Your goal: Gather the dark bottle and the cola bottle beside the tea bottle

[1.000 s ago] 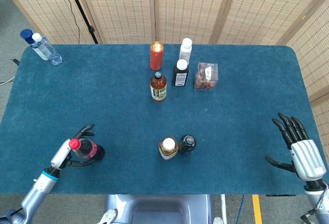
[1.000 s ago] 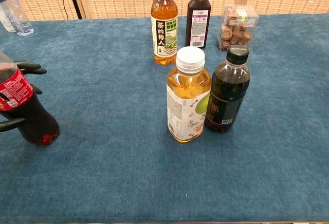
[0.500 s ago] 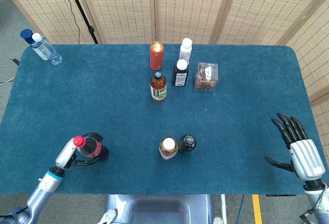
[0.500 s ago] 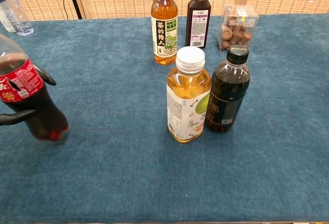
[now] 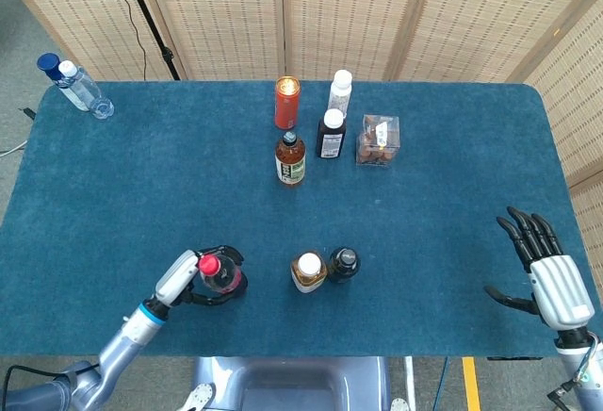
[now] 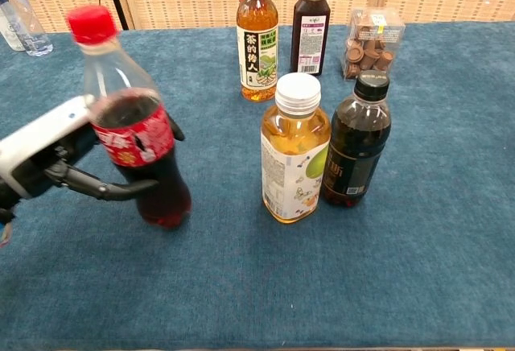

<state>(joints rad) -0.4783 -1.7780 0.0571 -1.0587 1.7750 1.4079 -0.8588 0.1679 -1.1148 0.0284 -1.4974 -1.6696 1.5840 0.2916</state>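
Chest view shows the left robot hand [image 6: 44, 158] wrapped around the red-capped, red-labelled plastic cola bottle [image 6: 137, 130], gripping it at label height so the tall bottle stays nearly upright, tilted only slightly. Holding it that high probably keeps the heavy dark liquid from tipping it. Its base sits at or just above the blue cloth tabletop [image 6: 241, 286]; I cannot tell whether it touches.

The cola bottle stands to the left of the white-capped tea bottle of amber liquid [image 6: 294, 150], near it but still apart, so the gathering looks unfinished on that side. The black-capped dark bottle with a dark label [image 6: 356, 142] already stands just beside the tea bottle on the other side, almost touching, which suggests that half of the task is done.

In the head view the right robot hand [image 5: 546, 274] hangs at the tabletop's right edge with its fingers spread and nothing in them, well apart from the bottles, likely kept out of the way.

At the far side stand other bottles and a clear box of brown pieces [image 6: 370, 45], none of them involved.
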